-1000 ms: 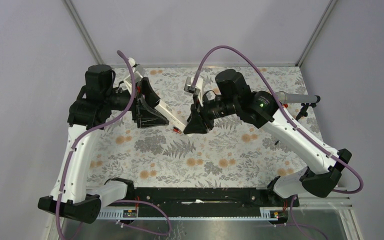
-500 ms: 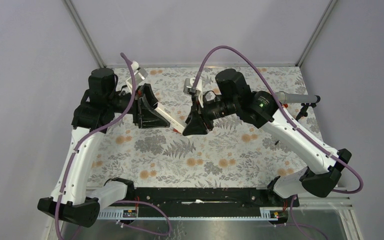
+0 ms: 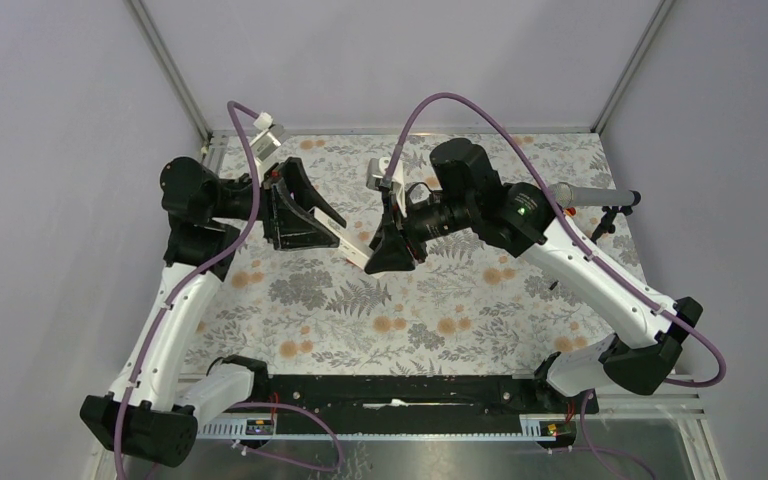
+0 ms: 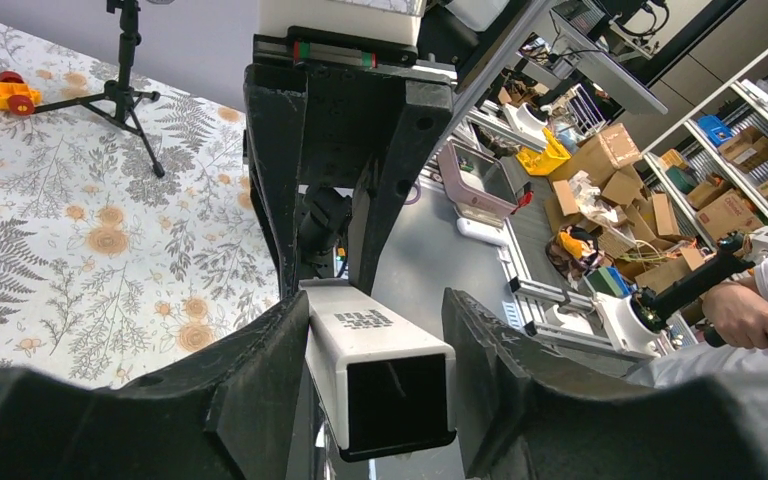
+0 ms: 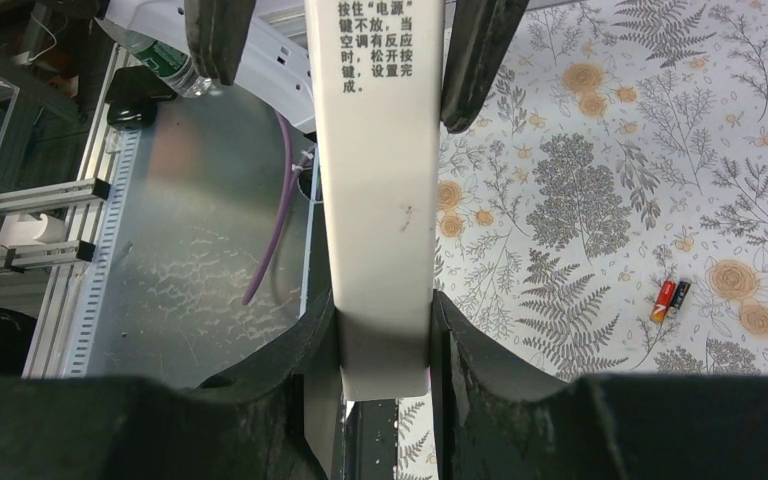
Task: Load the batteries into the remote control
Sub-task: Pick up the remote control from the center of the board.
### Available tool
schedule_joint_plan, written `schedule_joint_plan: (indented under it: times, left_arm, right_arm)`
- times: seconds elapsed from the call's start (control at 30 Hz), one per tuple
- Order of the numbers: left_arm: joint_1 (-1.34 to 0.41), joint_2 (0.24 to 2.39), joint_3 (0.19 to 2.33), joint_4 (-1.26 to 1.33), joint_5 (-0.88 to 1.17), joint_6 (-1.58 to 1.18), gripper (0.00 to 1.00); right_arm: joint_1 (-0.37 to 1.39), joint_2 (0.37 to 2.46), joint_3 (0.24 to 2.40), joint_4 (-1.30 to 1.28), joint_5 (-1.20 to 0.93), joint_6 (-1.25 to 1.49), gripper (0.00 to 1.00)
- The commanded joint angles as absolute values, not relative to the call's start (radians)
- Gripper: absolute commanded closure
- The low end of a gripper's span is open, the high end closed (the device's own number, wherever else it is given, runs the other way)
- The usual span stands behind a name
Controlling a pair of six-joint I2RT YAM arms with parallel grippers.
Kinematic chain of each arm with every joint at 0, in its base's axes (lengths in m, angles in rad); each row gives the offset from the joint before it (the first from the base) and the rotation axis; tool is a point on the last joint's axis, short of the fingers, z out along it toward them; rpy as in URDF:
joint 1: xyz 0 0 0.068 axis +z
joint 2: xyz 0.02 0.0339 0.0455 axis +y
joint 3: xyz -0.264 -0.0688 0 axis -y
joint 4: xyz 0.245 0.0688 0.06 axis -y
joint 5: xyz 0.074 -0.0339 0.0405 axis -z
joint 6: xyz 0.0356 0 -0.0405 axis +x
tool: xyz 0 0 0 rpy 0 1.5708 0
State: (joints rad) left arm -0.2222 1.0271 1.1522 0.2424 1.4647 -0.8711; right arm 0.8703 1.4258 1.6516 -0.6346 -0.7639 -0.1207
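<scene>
Jaws of the right gripper [image 5: 382, 322] clamp the remote control [image 5: 375, 190] aloft; left gripper [image 4: 375, 308] jaws stand open around its glossy black end. Two batteries [image 5: 668, 299] lie on the surface [image 5: 580, 180].

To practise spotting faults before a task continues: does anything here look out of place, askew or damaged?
Nothing looks damaged or spilled. One oddity: the remote control is held in mid-air, clamped by the right claw with the left claw around its other end, while the batteries lie loose on the tablecloth, not in it.
</scene>
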Motion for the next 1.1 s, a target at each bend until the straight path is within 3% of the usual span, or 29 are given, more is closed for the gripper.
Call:
schedule_joint_plan:
  times: [0.0, 0.27, 0.4, 0.67, 0.83, 1.07]
  left_arm:
    - [-0.225, 1.024, 1.147, 0.408, 1.512, -0.966, 0.48]
    - [-0.219, 1.025, 1.118, 0.414, 1.519, -0.973, 0.37]
    - [-0.216, 1.025, 1.104, 0.414, 1.516, -0.973, 0.39]
    - [-0.211, 1.031, 1.092, 0.414, 1.51, -0.969, 0.53]
    - [-0.209, 1.02, 1.083, 0.414, 1.514, -0.965, 0.47]
    - [-0.207, 1.022, 1.081, 0.414, 1.506, -0.962, 0.47]
  right_arm:
    - [0.87, 1.418, 1.657, -0.594, -0.773, -0.134, 1.0]
    - [0.87, 1.412, 1.666, -0.589, -0.731, -0.124, 1.0]
    - [0.87, 1.408, 1.68, -0.597, -0.708, -0.129, 1.0]
    - [0.87, 1.422, 1.721, -0.655, -0.681, -0.149, 1.0]
    - [0.87, 1.429, 1.763, -0.707, -0.666, -0.144, 1.0]
    - [0.87, 1.44, 1.799, -0.761, -0.65, -0.155, 1.0]
